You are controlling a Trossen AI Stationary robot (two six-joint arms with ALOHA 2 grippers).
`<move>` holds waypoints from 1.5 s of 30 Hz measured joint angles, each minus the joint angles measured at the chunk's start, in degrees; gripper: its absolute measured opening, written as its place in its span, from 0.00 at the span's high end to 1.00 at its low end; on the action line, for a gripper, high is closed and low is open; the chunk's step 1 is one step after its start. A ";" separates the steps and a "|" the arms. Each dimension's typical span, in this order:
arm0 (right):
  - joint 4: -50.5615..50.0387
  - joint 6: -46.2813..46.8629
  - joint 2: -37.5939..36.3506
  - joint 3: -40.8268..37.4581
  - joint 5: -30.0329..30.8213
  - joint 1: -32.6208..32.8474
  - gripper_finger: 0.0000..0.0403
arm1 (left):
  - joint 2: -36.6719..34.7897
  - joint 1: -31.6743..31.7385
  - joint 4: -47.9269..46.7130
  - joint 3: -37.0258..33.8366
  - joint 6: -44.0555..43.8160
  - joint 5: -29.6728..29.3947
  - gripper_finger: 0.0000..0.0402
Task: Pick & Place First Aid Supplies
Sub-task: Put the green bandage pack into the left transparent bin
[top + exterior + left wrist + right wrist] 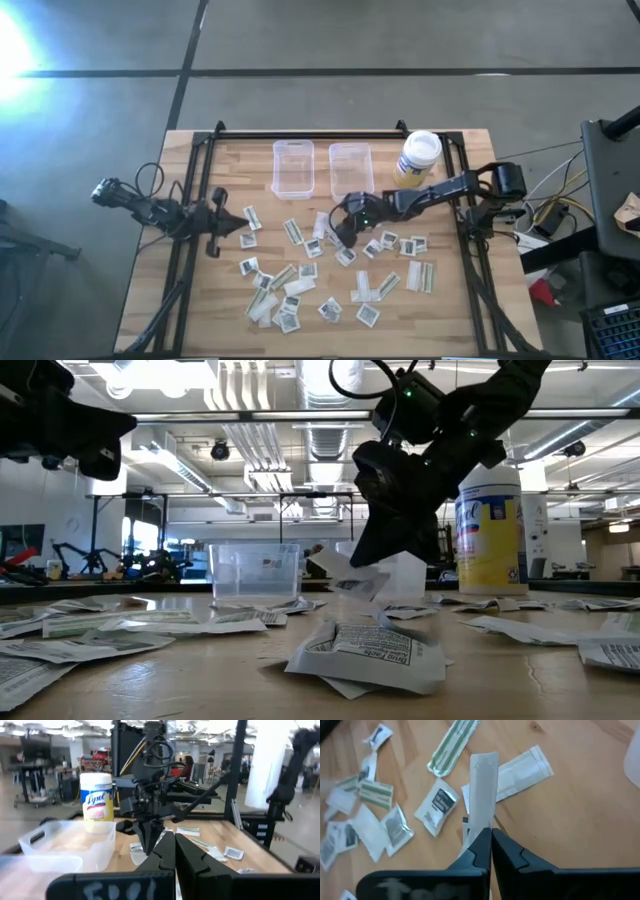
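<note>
Many small paper packets (300, 285) lie flat and scattered on the wooden table (450, 310): square white ones with dark print and long pale strips. My right gripper (343, 232) reaches in from the table's right to the middle of the scatter. It is shut on one long pale strip packet (484, 785), which shows in the low view as a pale packet (350, 575) above the table. My left gripper (213, 225) waits shut and level at the table's left edge, holding nothing. My right gripper pinches one end of the long strip (482, 822) between its two fingers. The fingers slant down from the table's right side, and the strip sticks out beyond the fingertips, roughly in line with them. In the low view the strip hangs clear of the table.
Two clear plastic bins (293, 167) (351, 165) stand side by side at the table's far middle. A white-lidded yellowish jar (418, 157) stands to their right, close to my right arm. Black frame rails run along the table's left, right and far edges.
</note>
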 joint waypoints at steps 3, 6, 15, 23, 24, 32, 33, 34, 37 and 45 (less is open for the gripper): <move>1.09 -2.68 0.12 0.00 0.60 0.57 0.98 | 0.11 0.00 0.02 0.00 -3.99 -1.62 0.97; 3.23 -4.98 0.10 0.07 0.58 1.42 0.98 | 0.70 0.00 0.31 0.00 -6.75 -2.70 0.90; 8.31 -10.46 0.10 0.07 0.82 2.06 0.98 | 5.22 0.00 2.69 -0.52 -17.15 -5.89 0.65; 13.68 -15.19 0.10 0.09 0.82 2.04 0.98 | 14.94 0.02 7.32 -0.57 -22.92 -8.55 0.62; 13.67 -15.21 0.10 0.09 0.82 2.04 0.98 | 16.35 0.00 9.08 -0.57 -22.54 -8.59 0.62; 13.85 -15.62 0.10 0.09 1.96 2.06 0.98 | 28.35 0.03 19.59 -0.10 -20.04 -8.61 0.62; 13.85 -15.74 0.10 0.09 2.23 2.04 0.98 | 29.88 0.11 19.67 0.42 -20.35 -8.64 0.62; 13.87 -16.05 0.10 0.09 2.33 2.02 0.98 | 31.43 0.13 20.38 1.02 -20.49 -8.64 0.62; 14.80 -17.29 0.10 0.09 2.35 2.04 0.98 | 36.21 0.45 23.01 2.55 -20.56 -8.69 0.62; 15.60 -17.99 0.10 0.09 2.33 2.04 0.98 | 48.52 2.33 23.45 9.94 -20.04 -8.89 0.62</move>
